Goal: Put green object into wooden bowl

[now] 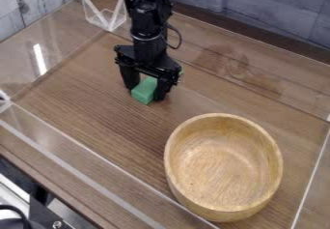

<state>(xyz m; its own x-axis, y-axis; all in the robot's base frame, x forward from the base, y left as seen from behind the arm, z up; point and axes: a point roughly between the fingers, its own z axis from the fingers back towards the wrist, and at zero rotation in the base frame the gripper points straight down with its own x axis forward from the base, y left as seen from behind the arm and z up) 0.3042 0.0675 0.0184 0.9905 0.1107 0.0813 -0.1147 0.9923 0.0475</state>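
The green block (146, 92) looked plain, bright and matte, with only its middle and its lower end showing as a small patch of flat colour. It lay on the wooden tabletop (80, 127), outside the round wooden bowl (222, 168) and well apart from it, toward eleven o'clock as seen from the bowl. The bowl, pale tan and shallow with a thick rim, sat toward five o'clock in the view. The black robot arm (149, 3) came in from twelve o'clock and reached down toward six, its gripper (146, 85) low over the block with the fingertips spread to either side of it. The jaws stood wide open—as far apart as they seemed to go—and had no grip on the block. Much of the block's upper part was hidden beneath the gripper, and dark fingers against dark linkage were hard to separate; whether either fingertip touched the block or the wood, I could not tell. The top of the arm was cut off by the frame, as was a dark coiled cable (15, 214) toward seven o'clock.
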